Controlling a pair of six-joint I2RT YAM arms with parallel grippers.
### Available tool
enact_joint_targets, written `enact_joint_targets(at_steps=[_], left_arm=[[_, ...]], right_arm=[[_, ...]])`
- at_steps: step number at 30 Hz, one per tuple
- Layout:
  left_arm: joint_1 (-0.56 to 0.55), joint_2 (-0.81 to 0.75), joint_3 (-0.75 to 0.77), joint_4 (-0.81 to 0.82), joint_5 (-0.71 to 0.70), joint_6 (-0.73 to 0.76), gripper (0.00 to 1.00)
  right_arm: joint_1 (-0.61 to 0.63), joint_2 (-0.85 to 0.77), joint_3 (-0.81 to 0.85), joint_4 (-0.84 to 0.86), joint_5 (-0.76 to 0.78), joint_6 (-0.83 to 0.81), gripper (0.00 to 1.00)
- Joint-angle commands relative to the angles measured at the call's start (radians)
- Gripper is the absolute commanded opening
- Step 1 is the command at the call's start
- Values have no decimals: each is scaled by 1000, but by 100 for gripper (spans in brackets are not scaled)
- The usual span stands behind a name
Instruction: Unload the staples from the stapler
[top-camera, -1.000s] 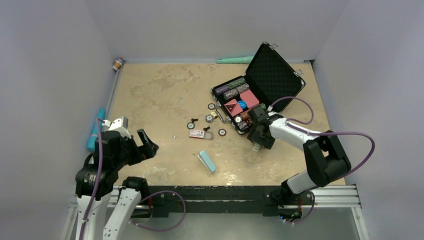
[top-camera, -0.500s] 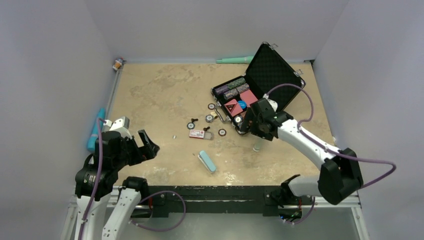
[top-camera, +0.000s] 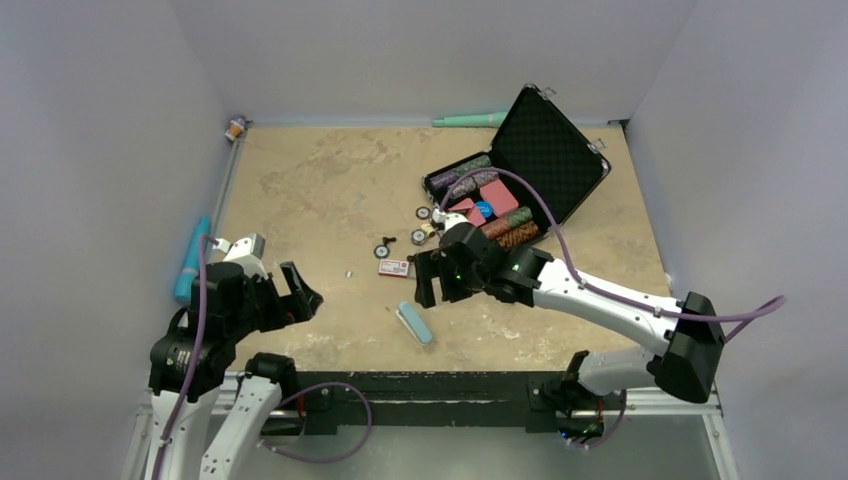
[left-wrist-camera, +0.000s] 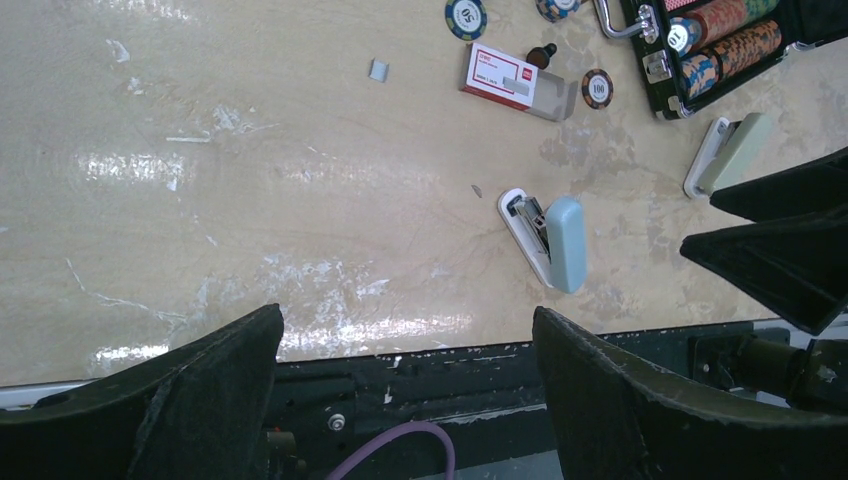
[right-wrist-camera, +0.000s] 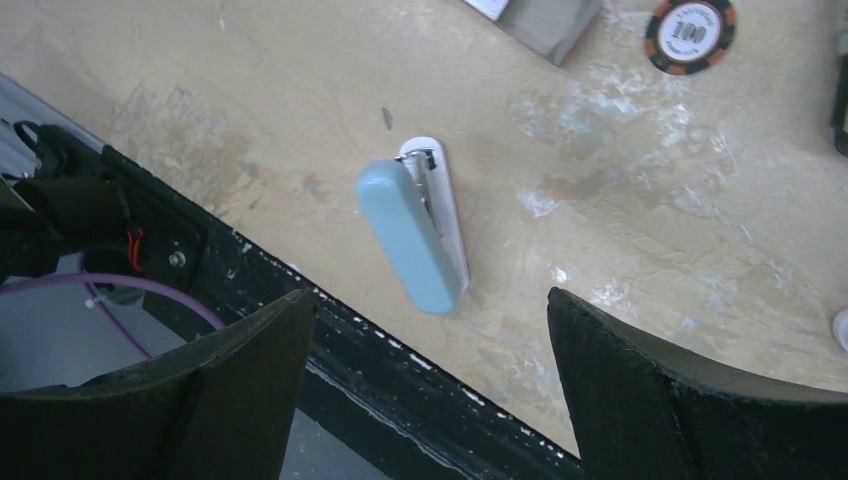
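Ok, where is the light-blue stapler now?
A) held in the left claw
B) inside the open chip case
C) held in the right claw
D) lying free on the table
D: the stapler lies on the table, untouched, with the right claw open above it.

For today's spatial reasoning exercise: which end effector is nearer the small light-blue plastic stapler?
Right. The right end effector hovers open just beyond the small light-blue plastic stapler; the left end effector sits well off to its left.
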Motion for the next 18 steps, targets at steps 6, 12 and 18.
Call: enact_joint_targets(at_steps=[6, 12, 18], left_arm=[[-6, 2, -10, 31, 16, 25, 97], [-6, -6, -11, 35, 25, 30, 98], [-6, -1, -13, 38, 27, 31, 97]], right_arm=[[177, 185, 130, 6, 196, -49, 90], [205, 271, 118, 37, 195, -2, 89], [207, 327, 104, 71, 163, 7, 87]])
